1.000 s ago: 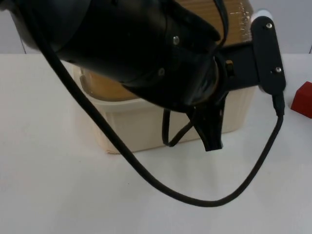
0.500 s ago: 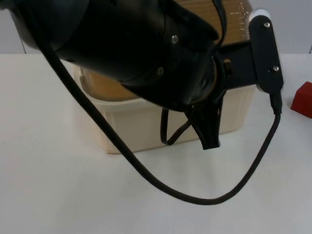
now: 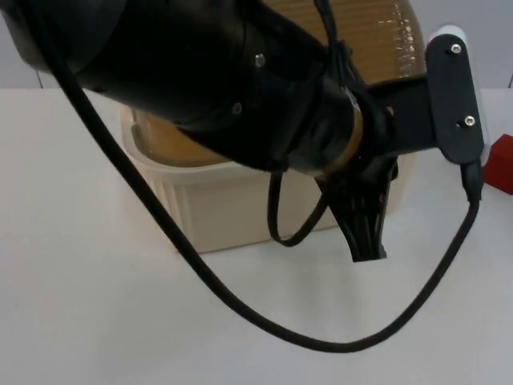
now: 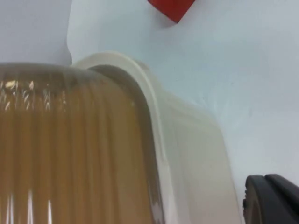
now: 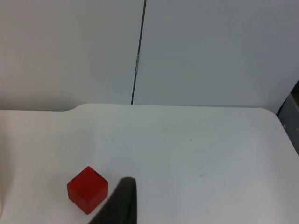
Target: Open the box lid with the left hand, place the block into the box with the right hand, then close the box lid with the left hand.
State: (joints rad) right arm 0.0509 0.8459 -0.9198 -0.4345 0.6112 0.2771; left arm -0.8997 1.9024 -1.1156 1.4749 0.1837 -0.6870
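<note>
White table top (image 5: 210, 149); grey partition wall (image 5: 210, 51) behind, dark vertical seam (image 5: 138, 51).

The white table (image 3: 96, 321) bears a cream box (image 3: 232, 208) and, well apart, a red block (image 5: 87, 189).

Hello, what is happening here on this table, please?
The left gripper is at the front of the cream box, whose ribbed amber lid is closed over it. The red block lies on the white table to the box's right, not yet picked up. The right arm waits above the table near the block.
</note>
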